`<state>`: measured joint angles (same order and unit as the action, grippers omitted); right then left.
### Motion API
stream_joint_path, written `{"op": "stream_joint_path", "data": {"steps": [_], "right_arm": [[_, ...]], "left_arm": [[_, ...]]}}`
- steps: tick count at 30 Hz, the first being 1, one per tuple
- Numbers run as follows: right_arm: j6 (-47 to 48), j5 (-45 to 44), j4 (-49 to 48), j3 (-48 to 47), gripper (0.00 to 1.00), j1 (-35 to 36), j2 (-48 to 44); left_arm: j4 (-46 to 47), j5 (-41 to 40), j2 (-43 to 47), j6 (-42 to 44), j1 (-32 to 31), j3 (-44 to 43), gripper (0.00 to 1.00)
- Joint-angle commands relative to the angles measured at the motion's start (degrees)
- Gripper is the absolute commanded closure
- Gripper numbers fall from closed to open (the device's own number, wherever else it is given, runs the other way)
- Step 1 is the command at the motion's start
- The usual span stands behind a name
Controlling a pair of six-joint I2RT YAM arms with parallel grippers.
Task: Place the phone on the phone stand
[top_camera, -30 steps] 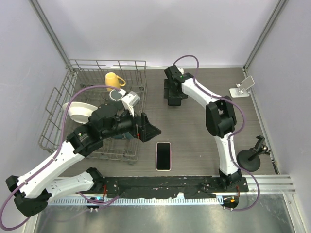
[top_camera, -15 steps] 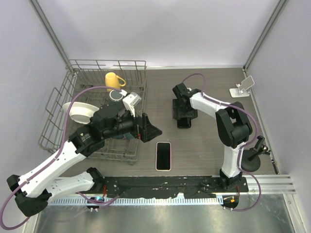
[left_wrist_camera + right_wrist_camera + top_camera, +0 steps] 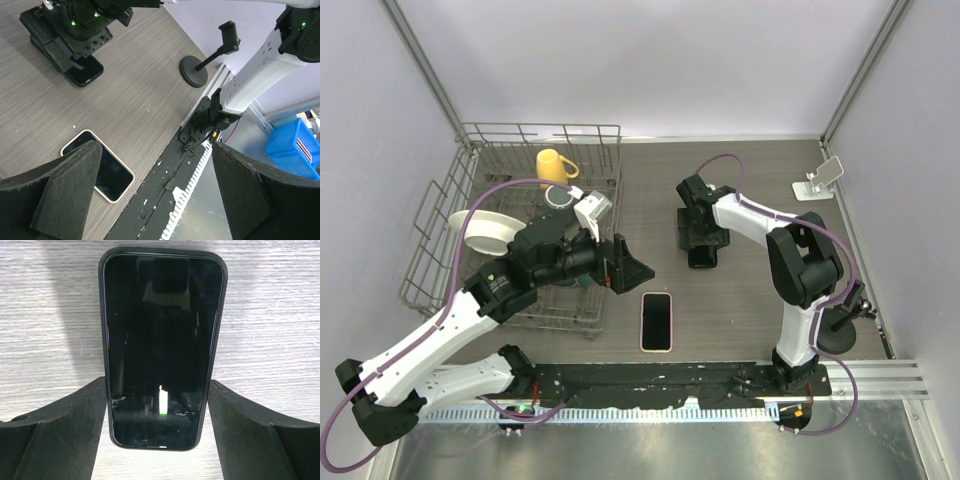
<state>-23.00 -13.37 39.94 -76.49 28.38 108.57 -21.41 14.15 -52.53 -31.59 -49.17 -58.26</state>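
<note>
Our right gripper (image 3: 157, 412) stands wide and holds the black phone. Its fingers (image 3: 60, 430) flank the long edges of the black phone (image 3: 162, 340), whose long axis runs away from the wrist. The phone lies flat on the wood-grain table (image 3: 740, 310). The phone stand (image 3: 817, 180) is well apart, toward the far right corner, so we judge the right arm nearer. The left gripper (image 3: 625, 266) is also wide but empty, near a second phone (image 3: 657, 321).
</note>
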Motion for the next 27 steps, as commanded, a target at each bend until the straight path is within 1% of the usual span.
{"op": "stream_joint_path", "data": {"steps": [1,8,13,17,20,27], "right_arm": [[1.03,-1.41,-1.62,-3.31,0.30,0.18,1.99],[1.73,-1.84,-2.41,-3.49,0.17,-0.17,2.70],[2.09,-0.17,-3.56,-3.14,0.14,-0.96,3.66],[2.44,0.71,-5.05,-2.44,0.09,-0.96,3.75],[3.05,0.01,-5.75,-2.26,0.07,-0.96,4.01],[3.58,0.01,-5.58,-3.49,0.07,-1.57,6.30]], "left_arm": [[2.42,0.00,1.03,-0.22,-0.23,-0.10,0.04],[2.60,-0.09,0.59,-0.40,-0.23,0.08,0.04],[2.69,0.00,0.24,-0.31,-0.23,-0.01,0.04],[2.60,-0.18,0.33,-0.14,-0.31,-0.01,0.04],[2.51,-0.26,0.33,-0.05,-0.23,-0.01,0.04],[2.51,-0.27,0.41,-0.05,-0.32,0.08,0.04]]}}
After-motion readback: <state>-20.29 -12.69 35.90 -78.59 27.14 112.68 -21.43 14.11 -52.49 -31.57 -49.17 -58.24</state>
